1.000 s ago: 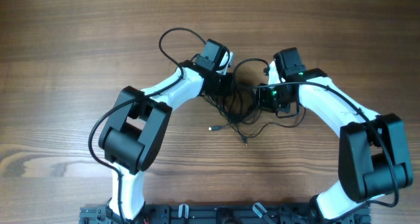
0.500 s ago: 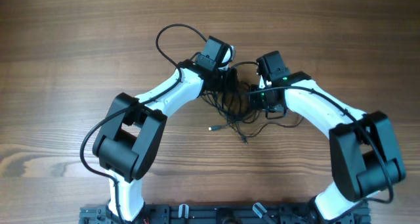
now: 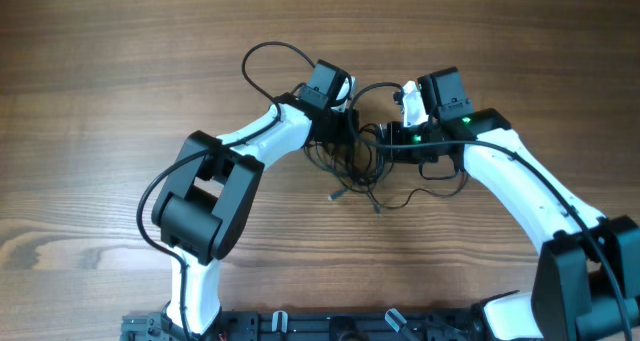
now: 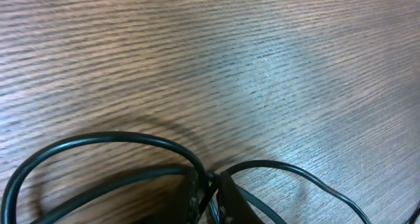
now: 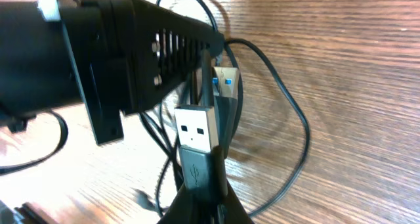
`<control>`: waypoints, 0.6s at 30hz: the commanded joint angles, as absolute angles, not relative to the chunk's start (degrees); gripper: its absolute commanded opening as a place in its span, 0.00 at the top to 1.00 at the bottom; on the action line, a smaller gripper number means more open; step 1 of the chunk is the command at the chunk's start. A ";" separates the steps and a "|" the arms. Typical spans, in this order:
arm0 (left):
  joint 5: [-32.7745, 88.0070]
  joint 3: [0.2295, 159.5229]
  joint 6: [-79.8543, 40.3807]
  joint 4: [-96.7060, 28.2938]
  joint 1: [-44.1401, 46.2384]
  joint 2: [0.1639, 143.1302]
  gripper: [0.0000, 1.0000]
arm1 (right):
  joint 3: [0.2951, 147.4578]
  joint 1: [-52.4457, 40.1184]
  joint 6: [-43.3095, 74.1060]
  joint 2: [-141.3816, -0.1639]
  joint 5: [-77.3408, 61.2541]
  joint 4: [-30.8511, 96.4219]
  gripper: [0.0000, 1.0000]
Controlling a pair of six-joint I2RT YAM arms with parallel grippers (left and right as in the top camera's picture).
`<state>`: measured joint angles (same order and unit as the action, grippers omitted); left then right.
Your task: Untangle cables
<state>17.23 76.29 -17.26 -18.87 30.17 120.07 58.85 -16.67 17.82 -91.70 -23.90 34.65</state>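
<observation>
r gripper [image 5: 203, 207] has lifted up, staying near mid-table. half a sec ago it was tucked in tight beside the l gripper [image 4: 210, 196], which has barely moved. so i'm reading this as an upward pull, just begun.

cables [image 3: 358, 169] sit about mid-table, a bit nearer the far edge, one dark clump betw the two grippers.

r gripper: tips pressed together on the boot of a usb plug [image 5: 195, 129], which stands up out of them. a 2nd plug w/ a blue insert, the blue plug [image 5: 226, 83], hangs just behind it, close to the l gripper's black body.

l gripper: tips nearly together w/ a thin cord running thru the slit. reads as a pinch on one strand, tho i only see the very ends of the tips.

what the move bought me: the top loop betw the grippers looks stretched wider than before. but the loose plugs [image 3: 333, 194] on the near side have slid a little to the right too. so imo the clump is partly being dragged along, not opened. crossings in the middle still look dense, can't count strands from overhead.

fat wire [image 3: 262, 53] looping toward the far edge is the rig's own, not part of the job.

task looks early: nothing is separated yet.
</observation>
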 commanded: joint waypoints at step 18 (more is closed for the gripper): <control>7.66 75.96 -17.28 -37.76 20.71 111.46 0.22 | 59.13 -16.62 21.45 -96.31 -6.31 29.23 0.00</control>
